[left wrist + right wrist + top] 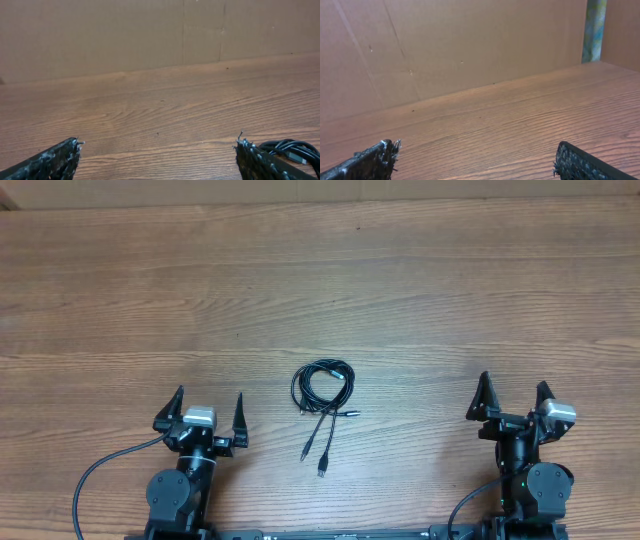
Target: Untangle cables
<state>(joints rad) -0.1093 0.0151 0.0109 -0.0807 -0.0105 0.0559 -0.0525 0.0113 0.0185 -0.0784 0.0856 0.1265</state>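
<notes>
The cables [322,385] lie as a small black coiled bundle on the wooden table [320,290], near the middle front, with loose plug ends trailing toward the front edge. A bit of the coil shows at the right edge of the left wrist view [295,149]. My left gripper [209,404] is open and empty, left of the bundle; in its own view [158,144] only bare wood lies between its fingertips. My right gripper [514,390] is open and empty, well right of the bundle; its wrist view [475,152] shows no cable.
A brown cardboard wall [150,35] stands along the table's far edge. A bluish-green post [594,30] stands at the far right corner. Thick black arm wires loop beside each base [95,480].
</notes>
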